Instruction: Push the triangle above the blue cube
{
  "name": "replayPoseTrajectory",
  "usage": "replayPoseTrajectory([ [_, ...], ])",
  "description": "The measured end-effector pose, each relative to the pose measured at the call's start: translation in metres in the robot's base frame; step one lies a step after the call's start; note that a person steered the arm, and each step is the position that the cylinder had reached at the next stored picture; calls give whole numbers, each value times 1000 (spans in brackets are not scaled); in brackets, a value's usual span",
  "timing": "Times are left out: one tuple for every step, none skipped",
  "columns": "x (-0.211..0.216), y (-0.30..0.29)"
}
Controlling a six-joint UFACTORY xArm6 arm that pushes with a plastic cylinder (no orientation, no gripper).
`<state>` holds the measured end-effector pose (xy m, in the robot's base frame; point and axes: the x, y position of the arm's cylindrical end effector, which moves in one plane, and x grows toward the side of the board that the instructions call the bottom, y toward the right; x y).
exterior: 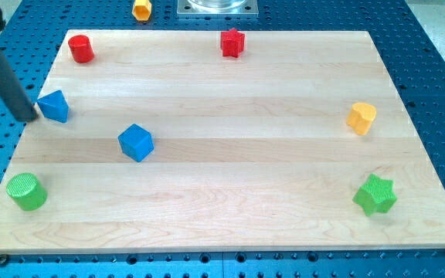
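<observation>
A blue triangle block (54, 106) lies near the board's left edge. A blue cube (136, 142) sits to its lower right, apart from it. My dark rod comes down from the view's top left, and my tip (30, 116) rests just left of the blue triangle, touching or nearly touching its left side.
A red cylinder (81, 49) is at the top left and a red star (232, 42) at top centre. A yellow block (141, 8) lies off the board at the top. A yellow block (361, 118) is at right, a green star (375, 194) at bottom right, a green cylinder (26, 191) at bottom left.
</observation>
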<state>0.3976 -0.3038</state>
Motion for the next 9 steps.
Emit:
replayPoseTrajectory([
  [-10, 21],
  [27, 20],
  [44, -1],
  [43, 7],
  [22, 94],
  [-2, 124],
  [-2, 53],
  [-2, 109],
  [-4, 206],
])
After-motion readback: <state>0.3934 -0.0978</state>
